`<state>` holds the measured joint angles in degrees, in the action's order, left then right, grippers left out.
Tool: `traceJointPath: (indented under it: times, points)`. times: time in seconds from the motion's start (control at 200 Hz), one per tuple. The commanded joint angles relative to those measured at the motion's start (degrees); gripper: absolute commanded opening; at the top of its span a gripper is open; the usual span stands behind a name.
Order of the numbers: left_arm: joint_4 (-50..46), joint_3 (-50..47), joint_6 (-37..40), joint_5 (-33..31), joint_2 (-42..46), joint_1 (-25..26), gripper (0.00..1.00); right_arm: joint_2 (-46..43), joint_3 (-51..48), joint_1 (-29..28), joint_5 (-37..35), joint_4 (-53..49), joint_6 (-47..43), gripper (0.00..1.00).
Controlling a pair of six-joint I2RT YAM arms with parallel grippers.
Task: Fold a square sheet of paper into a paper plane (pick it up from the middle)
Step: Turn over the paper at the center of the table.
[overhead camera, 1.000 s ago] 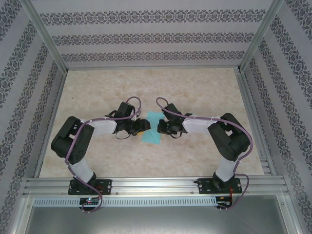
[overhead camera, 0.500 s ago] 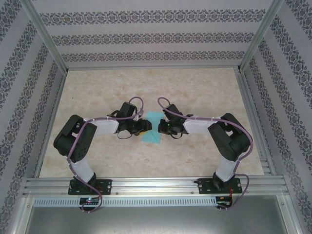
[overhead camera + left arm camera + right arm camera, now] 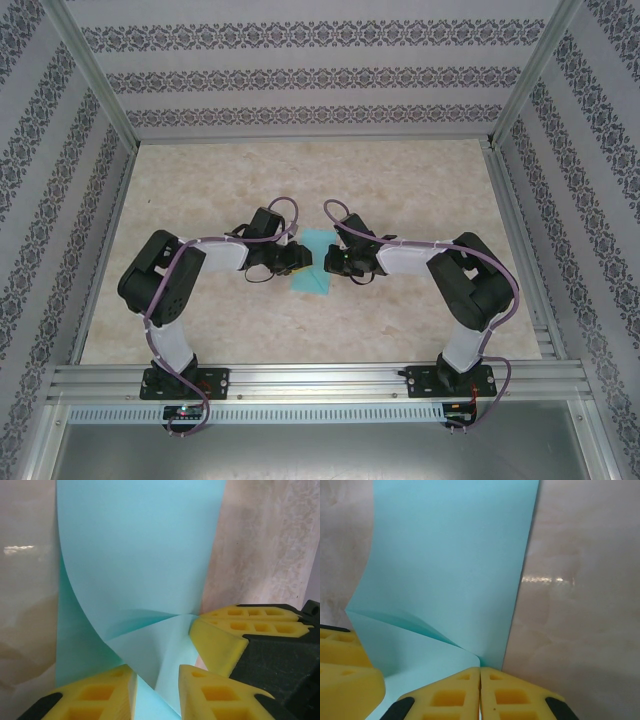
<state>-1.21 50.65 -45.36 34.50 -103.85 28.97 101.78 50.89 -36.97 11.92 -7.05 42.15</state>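
- Square sheet of paper (image 3: 140,555) bulges up, mid-frame.
- Right gripper (image 3: 480,672) jaws clamp its fold, to hold it raised.
- Left gripper (image 3: 155,680) jaws stand apart around it, probably to pinch.

Smooth matt sheet of paper (image 3: 140,555) lies on a glossy table (image 3: 580,605).

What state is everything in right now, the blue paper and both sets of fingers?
square sheet of paper: not flat; part of it bows up off the table, with soft creases running to one pinched spot.
right fingers: shut, pinching the raised fold of the sheet.
left fingers: apart, with raised paper between them, close beside the pinch.
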Motion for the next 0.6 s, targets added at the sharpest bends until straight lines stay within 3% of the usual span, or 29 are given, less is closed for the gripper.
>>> traceJointPath:
  times: [0.0, 0.09, 0.235, 0.34, 0.455, 0.594]
  points:
    - [2.53, 1.73, 0.36, 0.75, -0.95, 0.7, 0.25, -1.94, -0.84, 0.63, -0.25, 0.82, 0.39, 0.11]
    - [2.45, 1.95, 0.65, 0.48, -1.33, 0.66, 0.19, -3.79, -0.62, 0.74, -0.29, 0.01, 0.3, 0.17]
    - [0.41, 2.82, 2.77, -0.69, -0.89, 0.74, 0.08, -10.72, -0.82, 0.73, -2.47, -3.49, -0.05, 0.46]
    - [-3.79, 4.23, 5.56, -3.12, 0.81, 1.03, 0.06, -17.0, -0.95, 1.02, -8.35, -8.25, -0.55, 0.59]
    - [-10.23, 6.41, 9.15, -6.3, 4.13, 1.5, 0.05, -24.02, -2.85, 2.02, -14.62, -11.85, -0.82, 0.72]
    - [-25.14, 12.37, 15.44, -16.02, 8.45, 3.13, 0.05, -32.25, -7.04, 4.06, -18.54, -12.47, -0.82, 0.84]
